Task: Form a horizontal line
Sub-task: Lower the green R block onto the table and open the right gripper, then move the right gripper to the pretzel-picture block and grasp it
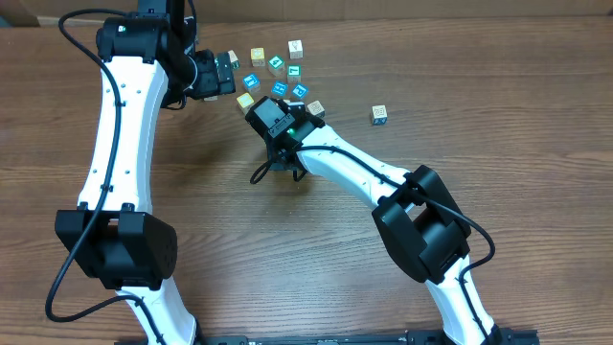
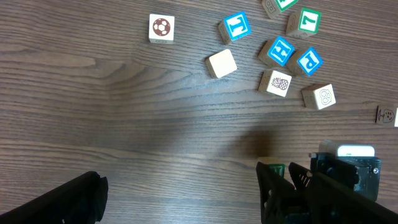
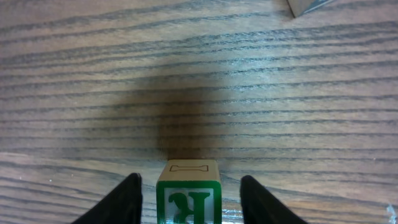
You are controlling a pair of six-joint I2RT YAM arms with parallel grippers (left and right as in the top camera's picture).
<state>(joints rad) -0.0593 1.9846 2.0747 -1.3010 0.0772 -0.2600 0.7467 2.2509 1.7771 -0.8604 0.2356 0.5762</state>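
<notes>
A green R block [image 3: 188, 194] stands on the table between the fingers of my right gripper [image 3: 189, 202]. The gripper is open, with a gap on each side of the block. In the overhead view the right gripper [image 1: 284, 161] points down just below a loose cluster of letter and picture blocks [image 1: 280, 88]. In the left wrist view that cluster lies at the upper right, among them a plain block [image 2: 222, 63], a blue T block [image 2: 236, 27] and a soccer-ball block [image 2: 161, 28]. My left gripper [image 1: 220, 75] is open and empty, left of the cluster.
One block [image 1: 379, 114] lies alone to the right of the cluster. The right arm's wrist [image 2: 345, 171] shows at the lower right of the left wrist view, with the green block [image 2: 277, 168] at its fingers. Cardboard edges the table's back.
</notes>
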